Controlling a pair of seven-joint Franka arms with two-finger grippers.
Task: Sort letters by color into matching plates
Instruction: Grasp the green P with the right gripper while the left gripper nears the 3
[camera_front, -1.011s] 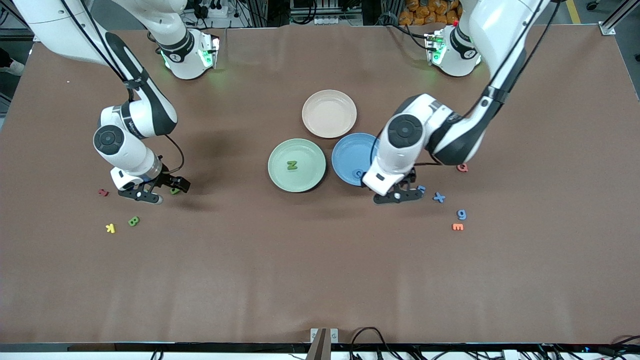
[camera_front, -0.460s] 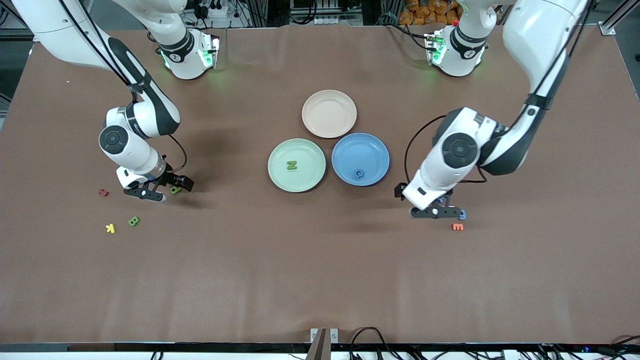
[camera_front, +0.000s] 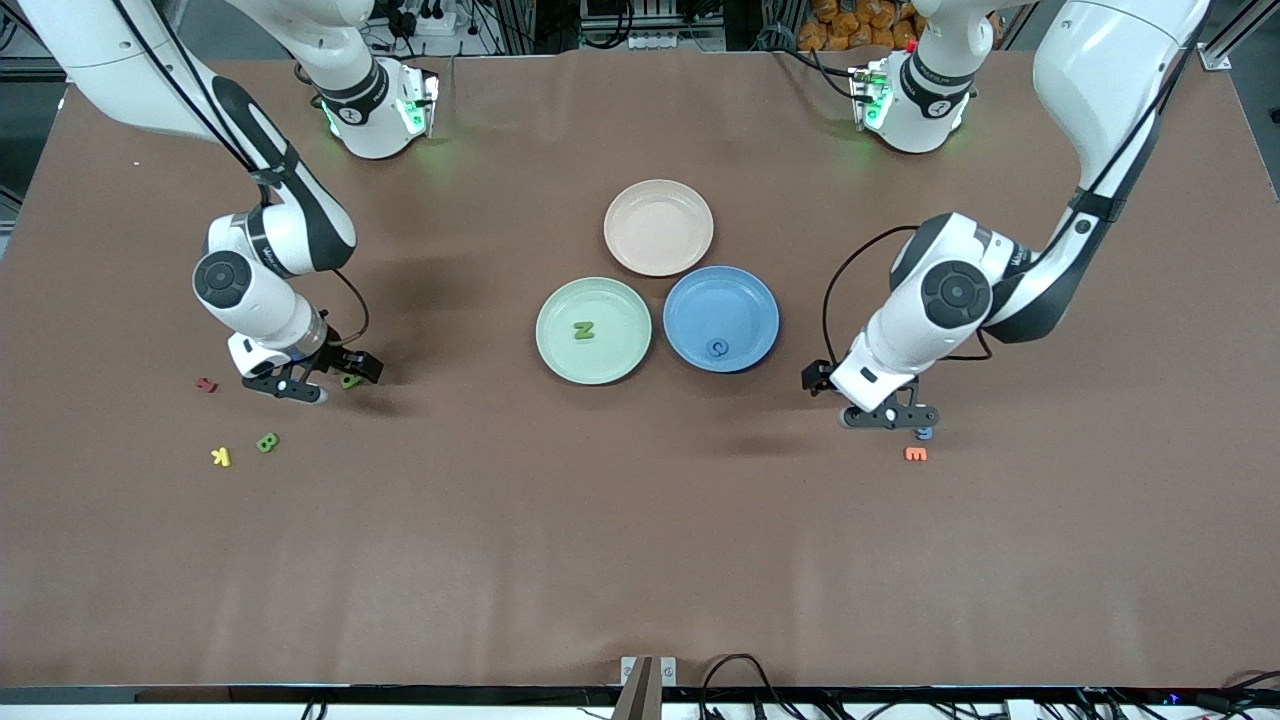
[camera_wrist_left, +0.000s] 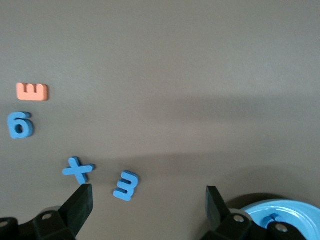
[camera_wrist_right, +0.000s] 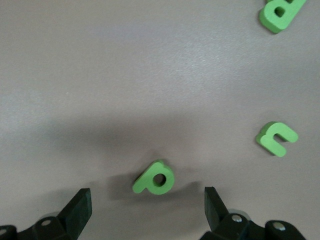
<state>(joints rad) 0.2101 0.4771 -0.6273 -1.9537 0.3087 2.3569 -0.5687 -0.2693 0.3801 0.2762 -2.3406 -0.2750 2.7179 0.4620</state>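
No printed text or labels except small lettering on the robot arms

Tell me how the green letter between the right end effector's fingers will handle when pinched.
The green letter looks thick and foam-like, so probably light and slightly squashy. It lies flat on the table, so rolling seems unlikely. Its matte surface should grip, though being small, it may twist.

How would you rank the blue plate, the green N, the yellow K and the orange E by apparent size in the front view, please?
1. blue plate, far the largest.
2. green N, yellow K and orange E: all tiny and look alike, so I will not rank them.
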